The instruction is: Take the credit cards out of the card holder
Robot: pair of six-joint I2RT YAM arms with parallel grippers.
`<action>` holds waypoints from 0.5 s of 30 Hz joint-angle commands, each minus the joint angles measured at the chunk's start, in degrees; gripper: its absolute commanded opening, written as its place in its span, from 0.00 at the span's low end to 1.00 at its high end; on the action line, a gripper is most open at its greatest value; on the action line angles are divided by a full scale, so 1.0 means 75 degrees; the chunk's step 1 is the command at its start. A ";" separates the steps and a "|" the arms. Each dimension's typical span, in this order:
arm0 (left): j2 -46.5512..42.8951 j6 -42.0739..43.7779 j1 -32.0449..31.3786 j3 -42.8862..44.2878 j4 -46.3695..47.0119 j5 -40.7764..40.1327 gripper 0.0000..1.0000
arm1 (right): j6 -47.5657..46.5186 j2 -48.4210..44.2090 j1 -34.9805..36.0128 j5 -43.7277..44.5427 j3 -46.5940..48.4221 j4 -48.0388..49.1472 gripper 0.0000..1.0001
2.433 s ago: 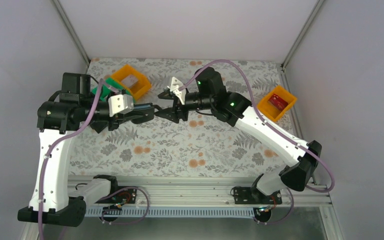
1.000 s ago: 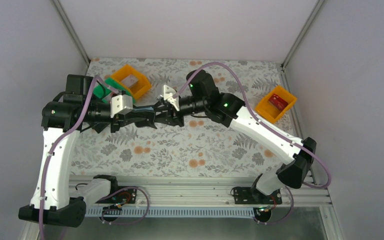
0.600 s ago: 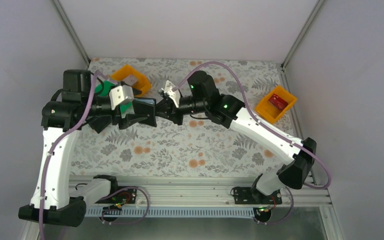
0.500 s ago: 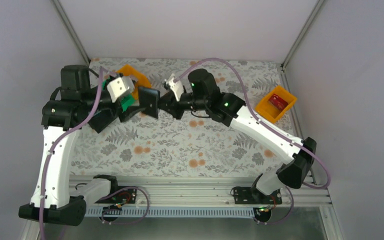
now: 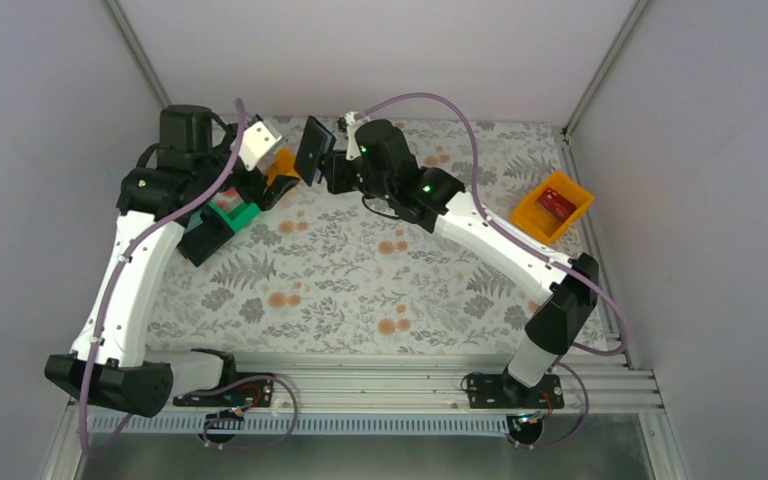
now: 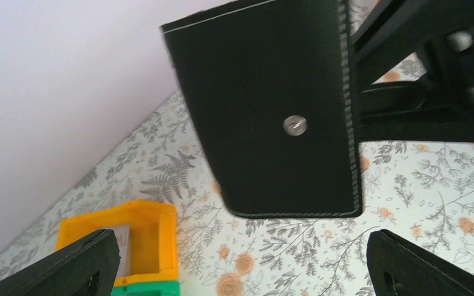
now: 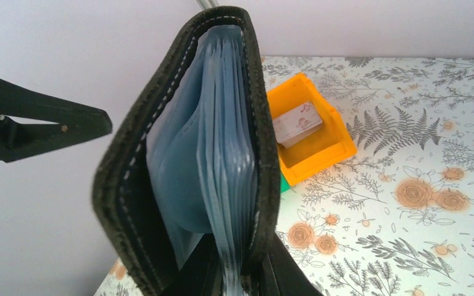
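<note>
Pinched from below by the right gripper [image 7: 237, 274], upright and edge-on: black stitched card holder [image 7: 179, 148], grey-blue pockets fanned inside, an orange bin [image 7: 327, 151] holding something pale just right of it, a black fingertip [image 7: 43, 126] left of it.

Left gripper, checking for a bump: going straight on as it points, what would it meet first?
Probably the card holder, held up dead ahead of it; how far off is unclear.

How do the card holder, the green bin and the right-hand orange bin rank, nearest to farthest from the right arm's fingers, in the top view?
1. card holder, held, at the back.
2. green bin, left side.
3. right-hand orange bin, far right edge.
</note>
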 commanded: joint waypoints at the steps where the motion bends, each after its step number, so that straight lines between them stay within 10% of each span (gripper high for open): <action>1: 0.0386 -0.0212 -0.0320 -0.0002 0.0194 0.0127 1.00 | 0.0466 0.0286 0.0171 0.0358 0.0442 0.0432 0.04; 15: 0.0709 -0.0069 -0.0472 -0.0023 0.1146 -0.1956 0.99 | 0.0242 0.0584 0.0039 -0.0865 0.0680 0.0399 0.04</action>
